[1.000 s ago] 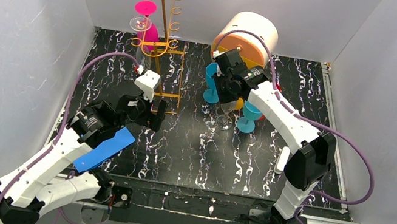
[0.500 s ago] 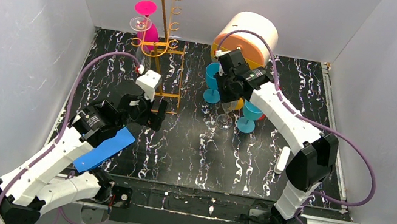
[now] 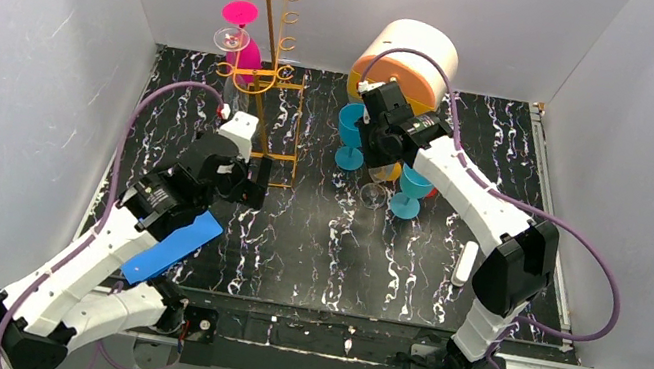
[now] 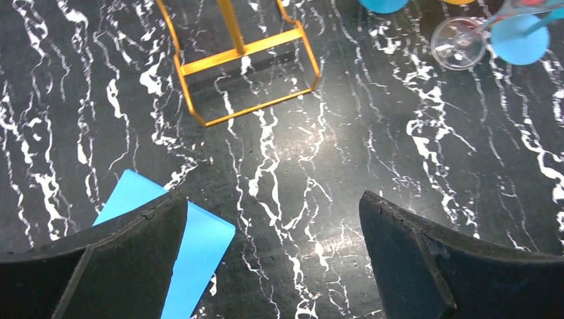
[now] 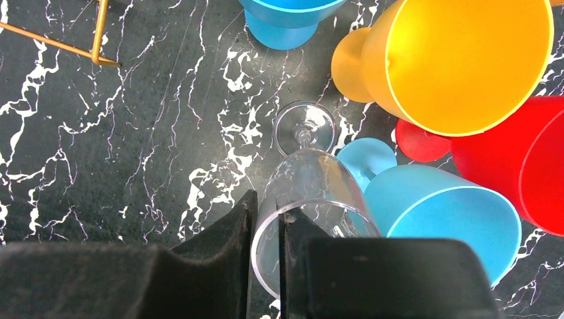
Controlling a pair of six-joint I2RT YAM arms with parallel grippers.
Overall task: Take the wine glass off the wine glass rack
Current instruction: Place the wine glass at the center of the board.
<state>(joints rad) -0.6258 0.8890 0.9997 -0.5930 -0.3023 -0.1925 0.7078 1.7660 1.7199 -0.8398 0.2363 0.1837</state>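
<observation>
The gold wire wine glass rack [image 3: 274,43] stands at the back left, and its rectangular base [image 4: 246,50] shows in the left wrist view. A pink glass [image 3: 244,55] and a clear one [image 3: 231,38] hang upside down on its left side. My right gripper [image 5: 267,219] is shut on the rim of a clear wine glass [image 5: 309,179], one finger inside the bowl and one outside. Its foot [image 5: 304,127] is low over the table among coloured cups. My left gripper [image 4: 273,252] is open over bare table just in front of the rack base.
Blue goblets [image 3: 349,133] [image 5: 442,212], a yellow cup [image 5: 465,60] and a red cup [image 5: 525,159] crowd round the held glass. A round cream-and-orange box [image 3: 408,57] stands behind them. A blue card [image 4: 193,252] lies under the left gripper. A white stick [image 3: 465,263] lies at the right.
My left gripper has drifted a little back and left toward the rack base. The right gripper and the clear glass have shifted only slightly.
</observation>
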